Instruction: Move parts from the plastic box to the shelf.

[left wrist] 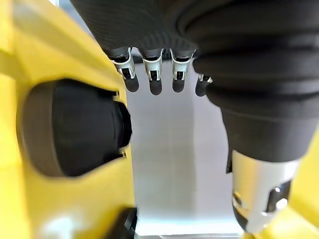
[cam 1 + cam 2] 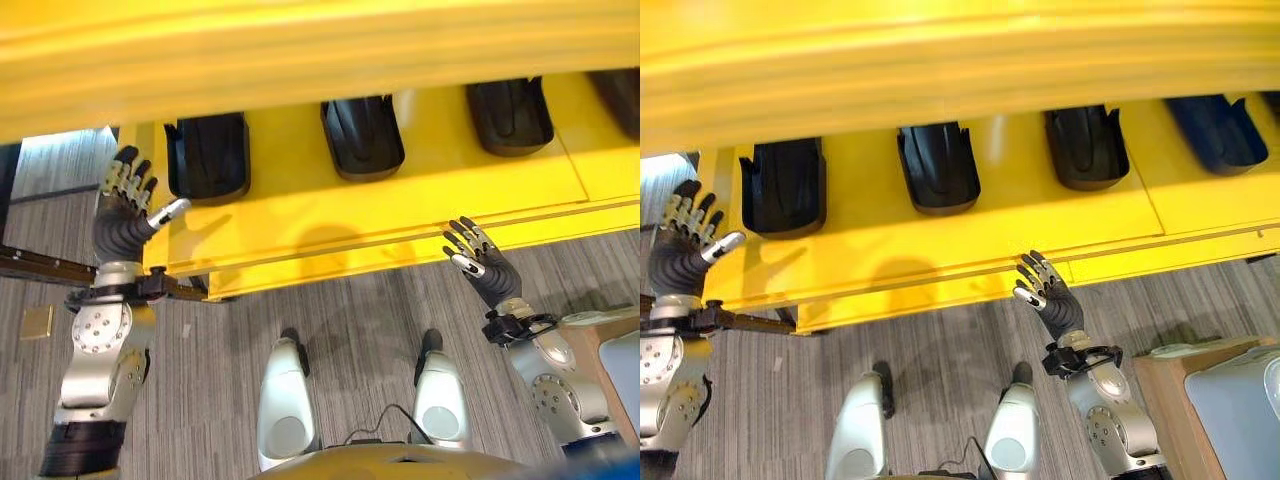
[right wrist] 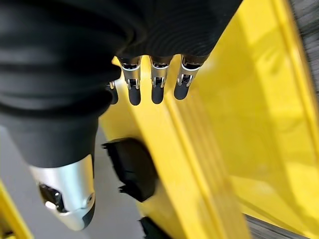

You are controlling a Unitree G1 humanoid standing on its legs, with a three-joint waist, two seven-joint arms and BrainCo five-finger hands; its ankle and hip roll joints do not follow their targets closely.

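A: Where were the parts?
B: Black moulded parts sat in a row on the yellow shelf: one at the left end, one in the middle, another to its right, and a darker one at the far right. Each lay apart from its neighbours, under the shelf's upper yellow beam.

A: And the box?
B: A grey plastic box stood on a brown surface at the robot's right; I could not tell what lay inside.

A: The hands?
B: The left hand was raised at the shelf's left end, just beside the leftmost part, fingers spread and straight, holding nothing. The right hand hovered at the shelf's front edge, fingers likewise extended and empty. Grey striped floor lay below.
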